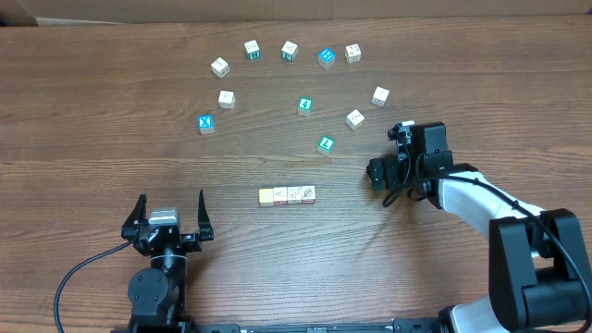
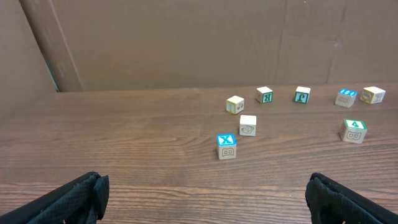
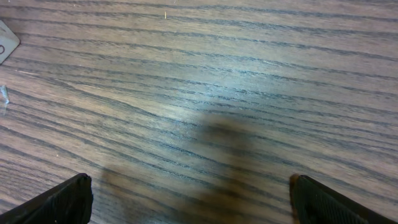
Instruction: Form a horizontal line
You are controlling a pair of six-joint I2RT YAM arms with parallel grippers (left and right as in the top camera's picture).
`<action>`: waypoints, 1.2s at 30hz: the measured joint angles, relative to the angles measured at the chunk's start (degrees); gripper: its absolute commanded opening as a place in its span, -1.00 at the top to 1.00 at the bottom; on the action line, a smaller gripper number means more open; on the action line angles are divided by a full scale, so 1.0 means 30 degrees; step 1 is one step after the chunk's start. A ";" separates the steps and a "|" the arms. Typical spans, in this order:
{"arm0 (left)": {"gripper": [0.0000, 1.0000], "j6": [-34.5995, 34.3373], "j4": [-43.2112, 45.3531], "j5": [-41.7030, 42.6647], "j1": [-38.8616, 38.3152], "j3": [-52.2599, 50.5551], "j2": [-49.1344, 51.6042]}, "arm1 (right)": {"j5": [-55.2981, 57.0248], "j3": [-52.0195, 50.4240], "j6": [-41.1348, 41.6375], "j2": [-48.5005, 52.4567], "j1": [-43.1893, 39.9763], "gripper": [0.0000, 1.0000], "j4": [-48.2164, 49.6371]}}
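The left gripper (image 1: 171, 197) sits close to the table's (image 1: 83, 102) near edge, left of the middle. Its fingers (image 1: 202, 205) are spread fully apart and hold nothing. In its own wrist view the two black tips sit at the lower corners with the table and scattered cubes beyond them.

The right gripper (image 1: 388, 155) is on the right side of the table, a little farther from the near edge, and points down at the wood. Its jaws are also wide and grasp nothing. Its wrist view shows only grain and a soft shadow between the pads (image 3: 62, 200), plus a pale corner at the left edge of that view that is too cropped to identify.

The horizontal line (image 1: 287, 194) lies on the table between the two grippers, about mid-width and toward the near edge. It is four small cubes touching side by side: a pale yellow one at the left end, then three whitish wooden ones with faint reddish marks. It is roughly level with the left fingertips and off to their right. The right gripper stands to its right and slightly farther back. The line touches neither gripper.

Farther out, loose cubes form a rough arc toward the far edge. Among them are a blue X cube (image 1: 206, 123) on the left and a teal cube (image 1: 326, 143), the one nearest the line.
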 measured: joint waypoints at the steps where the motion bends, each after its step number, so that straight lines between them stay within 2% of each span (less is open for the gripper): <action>1: -0.99 0.0000 0.0000 0.0000 0.0000 0.0000 0.0000 | 0.0000 -0.0022 0.0000 -0.0036 0.0000 -1.00 0.0022; 7: -0.99 0.0000 0.0000 0.0000 0.0000 0.0000 0.0000 | -0.0131 -0.0845 0.0022 -0.0714 0.0000 -1.00 0.0350; 13: -0.99 0.0000 0.0000 0.0000 0.0000 0.0000 0.0000 | -0.0364 -0.2987 0.0182 -0.2951 0.0000 -1.00 0.0605; 27: -0.99 0.0000 0.0000 0.0000 0.0000 0.0000 0.0000 | -0.0510 -0.8378 0.0284 -0.7533 0.0000 -1.00 0.6929; 36: -0.99 0.0000 0.0000 0.0000 0.0000 0.0000 0.0000 | -0.0503 -1.0156 0.0284 -0.8306 0.0000 -1.00 0.8590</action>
